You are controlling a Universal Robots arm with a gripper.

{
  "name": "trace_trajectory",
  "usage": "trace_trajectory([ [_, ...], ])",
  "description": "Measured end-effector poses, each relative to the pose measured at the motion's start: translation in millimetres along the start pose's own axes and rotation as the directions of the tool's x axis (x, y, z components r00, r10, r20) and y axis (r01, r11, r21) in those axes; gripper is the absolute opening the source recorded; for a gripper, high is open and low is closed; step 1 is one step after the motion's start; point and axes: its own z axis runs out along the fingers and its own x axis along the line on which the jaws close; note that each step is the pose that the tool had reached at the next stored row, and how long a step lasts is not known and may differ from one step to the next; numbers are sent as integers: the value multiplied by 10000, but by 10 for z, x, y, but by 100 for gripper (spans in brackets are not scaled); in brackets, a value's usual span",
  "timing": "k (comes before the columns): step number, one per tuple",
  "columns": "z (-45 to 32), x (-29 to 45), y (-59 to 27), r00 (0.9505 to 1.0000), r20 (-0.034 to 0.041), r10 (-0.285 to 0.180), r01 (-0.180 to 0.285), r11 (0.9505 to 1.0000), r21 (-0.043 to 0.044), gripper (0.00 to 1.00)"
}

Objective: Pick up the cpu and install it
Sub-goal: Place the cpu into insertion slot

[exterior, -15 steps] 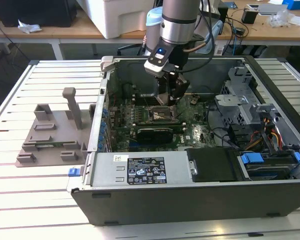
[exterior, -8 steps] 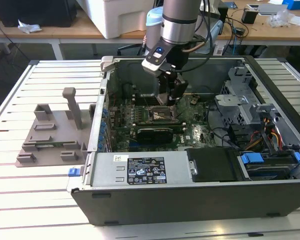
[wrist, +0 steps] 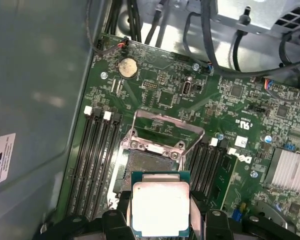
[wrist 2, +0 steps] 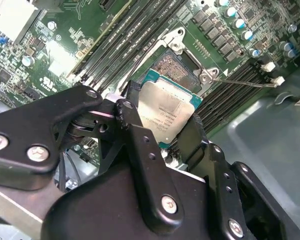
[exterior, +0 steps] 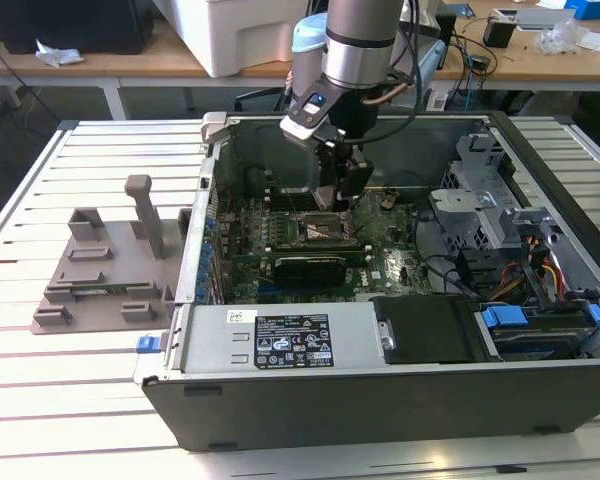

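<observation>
In the second wrist view the gripper's fingers (wrist 2: 140,145) cover two edges of the cpu (wrist 2: 167,112), which hides part of the socket (wrist 2: 172,65); the computer case (exterior: 400,400) is cut off at the exterior view's three o'clock.

Exterior view looks down into the case (exterior: 380,400); both wrist views sit close over its socket (wrist: 146,162) (wrist 2: 172,67)

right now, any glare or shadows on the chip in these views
first wrist view: glare washes the chip nearly white on top; second wrist view: only a soft sheen on it; exterior view: the board lies dim inside the case, the table around it bright.
</observation>
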Motion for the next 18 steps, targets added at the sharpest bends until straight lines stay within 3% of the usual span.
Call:
trace_trajectory([
  [11,-1,-4,18,9939,-62,1103,-1102,9939,31,55],
  [18,-2,-9,36,9844,-105,1757,-1756,9844,51,55],
])
